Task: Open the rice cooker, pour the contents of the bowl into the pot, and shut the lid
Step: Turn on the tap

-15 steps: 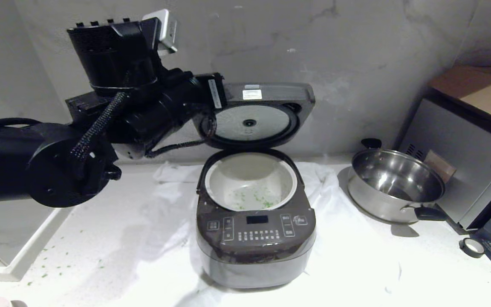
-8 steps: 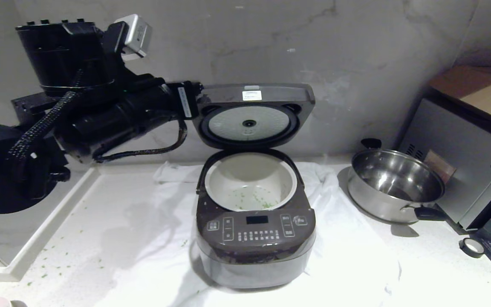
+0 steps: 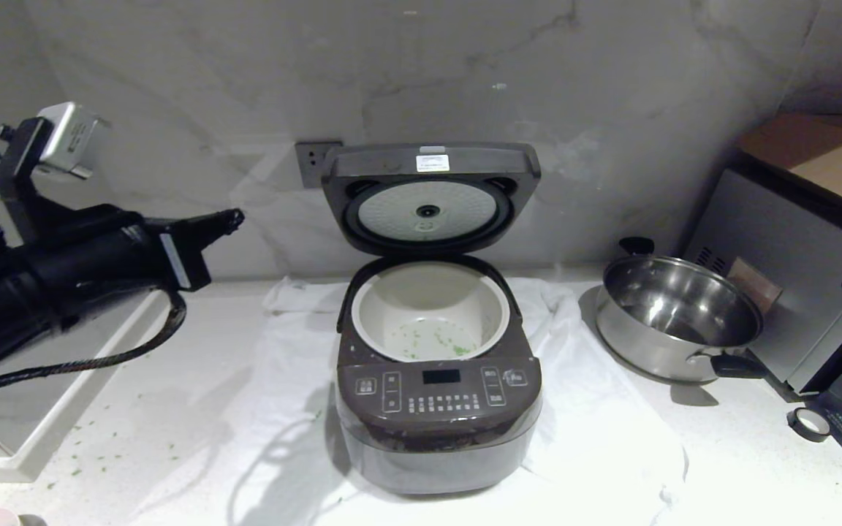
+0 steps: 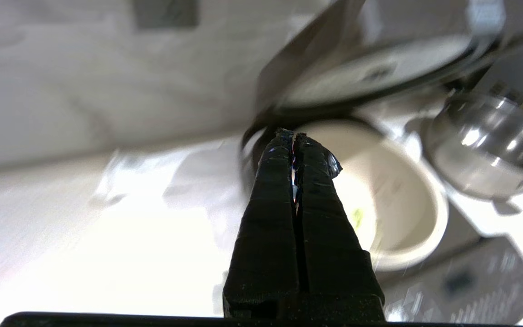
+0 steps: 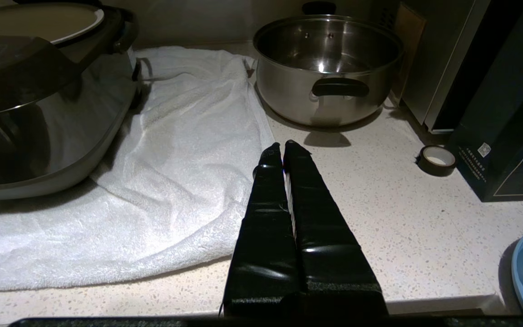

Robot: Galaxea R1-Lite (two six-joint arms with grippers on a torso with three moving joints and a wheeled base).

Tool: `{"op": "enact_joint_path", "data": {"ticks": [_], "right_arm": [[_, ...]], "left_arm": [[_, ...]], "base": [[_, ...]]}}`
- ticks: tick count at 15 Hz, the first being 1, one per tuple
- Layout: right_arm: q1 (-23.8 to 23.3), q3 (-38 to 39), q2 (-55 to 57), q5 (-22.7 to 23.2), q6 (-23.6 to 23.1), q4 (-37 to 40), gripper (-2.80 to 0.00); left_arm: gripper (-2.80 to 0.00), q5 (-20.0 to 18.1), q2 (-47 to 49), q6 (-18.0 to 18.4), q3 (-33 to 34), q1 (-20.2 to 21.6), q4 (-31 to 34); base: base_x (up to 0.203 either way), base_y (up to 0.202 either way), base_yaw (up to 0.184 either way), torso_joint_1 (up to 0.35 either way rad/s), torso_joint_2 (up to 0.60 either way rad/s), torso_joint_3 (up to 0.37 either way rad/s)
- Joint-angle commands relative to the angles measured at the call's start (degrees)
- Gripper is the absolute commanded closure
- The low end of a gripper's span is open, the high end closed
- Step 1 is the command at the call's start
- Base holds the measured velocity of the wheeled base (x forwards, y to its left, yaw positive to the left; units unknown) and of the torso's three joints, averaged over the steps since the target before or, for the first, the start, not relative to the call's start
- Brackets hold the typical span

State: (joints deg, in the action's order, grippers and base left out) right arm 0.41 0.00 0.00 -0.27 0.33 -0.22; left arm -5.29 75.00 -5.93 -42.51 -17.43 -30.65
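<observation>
The rice cooker point(image 3: 437, 380) stands on a white towel point(image 3: 596, 438) with its lid point(image 3: 430, 197) raised upright against the wall, and green pieces point(image 3: 435, 343) lie scattered in the bottom of its pale inner pot point(image 3: 392, 307). The left gripper point(image 3: 234, 217) hangs in the air well to the left of the rice cooker, level with the lid, fingers pressed together on nothing. The right gripper point(image 5: 283, 146), fingers also together and empty, sits well above the counter to the right of the rice cooker, near a steel pan point(image 3: 677, 318)
</observation>
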Motion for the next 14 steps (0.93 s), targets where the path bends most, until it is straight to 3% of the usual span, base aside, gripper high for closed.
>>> {"op": "enact_joint_path", "data": {"ticks": [1,5,11,14], "right_arm": [[0.0,0.1,0.0,0.0,0.0,0.0,0.0],[0.0,0.1,0.0,0.0,0.0,0.0,0.0],[0.0,0.1,0.0,0.0,0.0,0.0,0.0],[0.0,0.1,0.0,0.0,0.0,0.0,0.0]], "left_arm": [[0.0,-0.7,-10.2,0.5,7.1,3.9,-0.4],[0.0,-1.8,-22.4,1.8,13.3,8.7,0.3],[0.0,-1.3,-39.0,5.6,15.6,9.8,13.1],[0.0,-0.4,-46.6,7.8,17.5,12.9,17.0]], "base": [[0.0,0.0,0.0,0.0,0.0,0.0],[0.0,0.0,0.0,0.0,0.0,0.0],[0.0,0.0,0.0,0.0,0.0,0.0],[0.0,0.0,0.0,0.0,0.0,0.0]]}}
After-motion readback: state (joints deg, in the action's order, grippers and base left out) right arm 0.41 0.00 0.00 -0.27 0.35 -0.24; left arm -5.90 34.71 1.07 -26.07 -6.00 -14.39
